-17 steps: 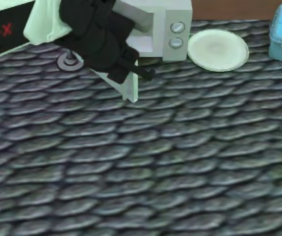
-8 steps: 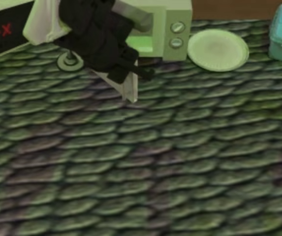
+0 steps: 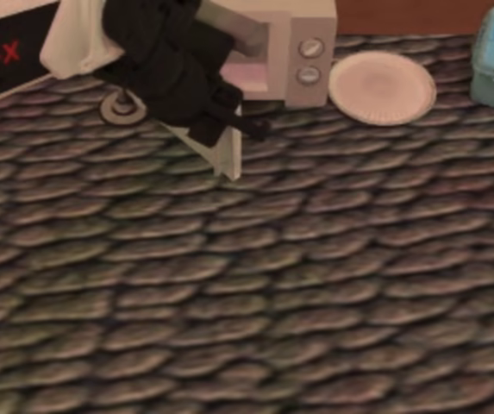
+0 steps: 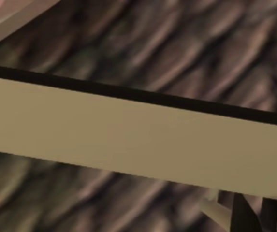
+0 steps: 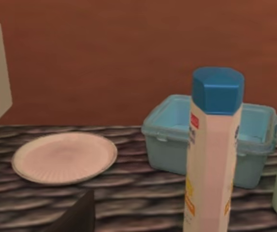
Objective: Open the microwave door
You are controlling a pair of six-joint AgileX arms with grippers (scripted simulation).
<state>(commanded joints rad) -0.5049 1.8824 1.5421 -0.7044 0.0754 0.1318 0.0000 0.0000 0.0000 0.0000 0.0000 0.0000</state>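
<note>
At the back of the surface (image 3: 315, 285), seen from above, stands the microwave (image 3: 307, 26), its two round knobs (image 3: 309, 60) on the panel nearest the white plate (image 3: 381, 87). The microwave door (image 3: 228, 155) is already swung well out from the cavity, standing on edge and angled away from the knobs toward the open middle of the surface. The left gripper (image 3: 245, 128) sits at the door's free edge, on the side toward the microwave; the arm's dark body hides the fingertips, so whether the jaws are closed on the door cannot be told. The left wrist view shows a broad pale band of the door with a dark edge.

Judged from its look, the door is a stiff, flat, light panel that turns on a hinge at the side away from the knobs. It should move with little force but only along its arc, so the best hold is the free edge, far from the hinge.

Only a dark part of the right gripper shows, at the bottom of its own view; its camera faces the plate, a light blue box (image 5: 211, 140) and a blue-capped bottle (image 5: 213, 154).
</note>
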